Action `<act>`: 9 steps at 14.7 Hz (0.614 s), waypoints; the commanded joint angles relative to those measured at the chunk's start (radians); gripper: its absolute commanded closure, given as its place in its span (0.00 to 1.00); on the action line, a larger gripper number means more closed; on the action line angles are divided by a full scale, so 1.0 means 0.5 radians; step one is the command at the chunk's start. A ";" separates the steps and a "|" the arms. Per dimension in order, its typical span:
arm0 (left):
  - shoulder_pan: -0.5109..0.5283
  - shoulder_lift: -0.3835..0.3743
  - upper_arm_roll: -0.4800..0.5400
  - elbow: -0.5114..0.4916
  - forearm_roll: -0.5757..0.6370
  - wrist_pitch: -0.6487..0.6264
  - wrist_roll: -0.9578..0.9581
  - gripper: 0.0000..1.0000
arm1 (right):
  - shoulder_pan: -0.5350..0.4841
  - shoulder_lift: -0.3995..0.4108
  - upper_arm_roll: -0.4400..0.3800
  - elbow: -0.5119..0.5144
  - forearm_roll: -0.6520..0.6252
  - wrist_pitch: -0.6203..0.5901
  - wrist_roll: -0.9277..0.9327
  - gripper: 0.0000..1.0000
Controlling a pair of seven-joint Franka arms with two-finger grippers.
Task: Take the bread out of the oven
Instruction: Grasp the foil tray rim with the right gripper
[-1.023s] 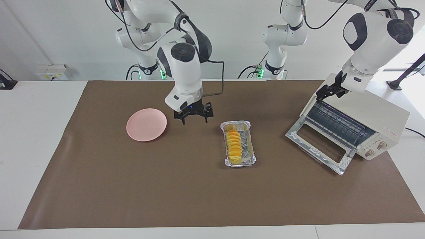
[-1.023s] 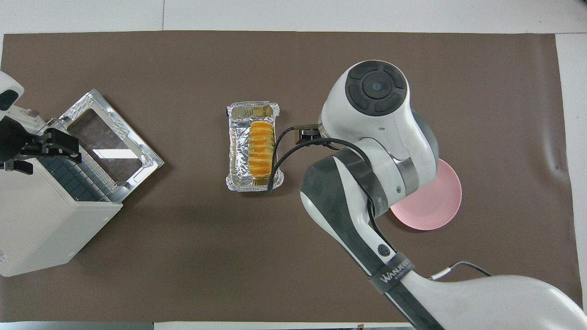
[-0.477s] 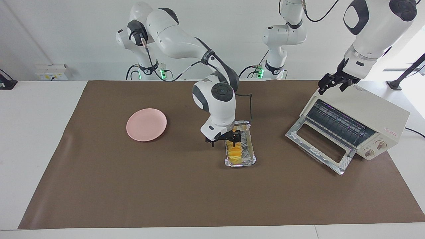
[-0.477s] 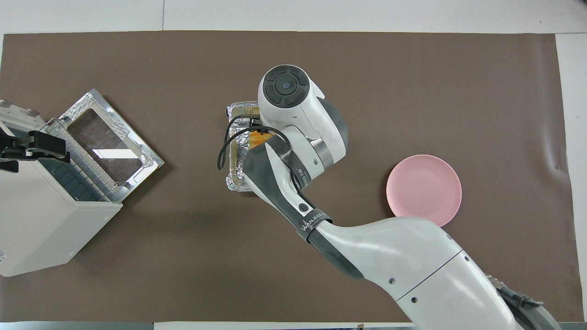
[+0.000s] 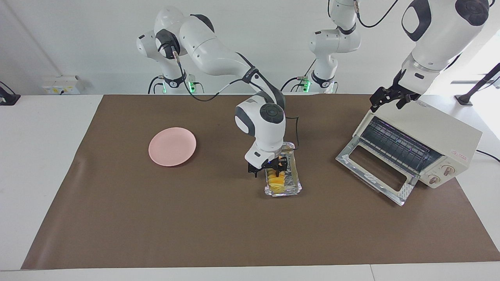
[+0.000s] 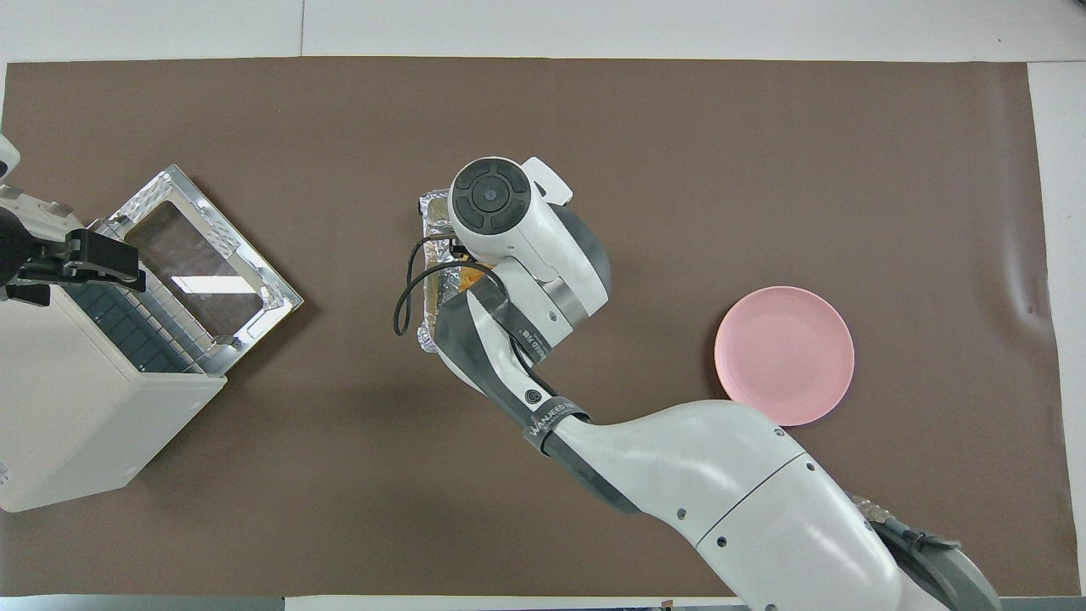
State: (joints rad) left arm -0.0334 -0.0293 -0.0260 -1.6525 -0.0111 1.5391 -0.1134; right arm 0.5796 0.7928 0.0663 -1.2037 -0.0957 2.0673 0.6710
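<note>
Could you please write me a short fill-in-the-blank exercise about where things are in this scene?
1. The bread lies in a crinkled foil ____ on the brown mat.
2. The oven door hangs ____, and its rack is bare.
3. The right gripper is down at the ____.
4. The left gripper hangs over the oven; the round plate is ____ in colour.

Missing words: tray; open; bread; pink

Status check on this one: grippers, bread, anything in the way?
Right gripper down in foil tray, straddling bread. Left gripper open, waiting over oven. Oven door down. Nothing in the way.
</note>
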 commanded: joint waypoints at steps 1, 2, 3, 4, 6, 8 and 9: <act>-0.019 -0.033 0.006 -0.014 -0.015 -0.029 0.018 0.00 | -0.006 0.019 -0.001 0.033 -0.048 0.010 0.039 1.00; -0.016 -0.040 0.006 -0.014 -0.015 -0.035 0.012 0.00 | -0.009 0.016 -0.004 0.033 -0.060 0.004 0.039 1.00; -0.010 -0.043 0.006 -0.014 -0.015 -0.038 0.015 0.00 | -0.012 0.016 -0.001 0.033 -0.084 0.007 0.036 1.00; 0.002 -0.043 0.009 -0.011 -0.015 -0.035 0.012 0.00 | -0.015 0.016 -0.001 0.033 -0.085 0.007 0.033 1.00; 0.009 -0.043 0.009 -0.011 -0.015 -0.035 0.012 0.00 | -0.027 0.013 -0.001 0.033 -0.082 0.010 0.029 1.00; 0.009 -0.043 0.009 -0.011 -0.015 -0.035 0.009 0.00 | -0.027 0.010 -0.001 0.033 -0.069 0.010 0.029 1.00; 0.002 -0.040 0.009 -0.011 -0.015 -0.035 0.009 0.00 | -0.030 0.004 -0.001 0.033 -0.063 0.007 0.029 1.00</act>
State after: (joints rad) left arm -0.0332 -0.0367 -0.0230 -1.6526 -0.0111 1.5358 -0.1129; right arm 0.5705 0.7926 0.0633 -1.1896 -0.1070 2.0673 0.6710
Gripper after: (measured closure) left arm 0.000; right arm 0.969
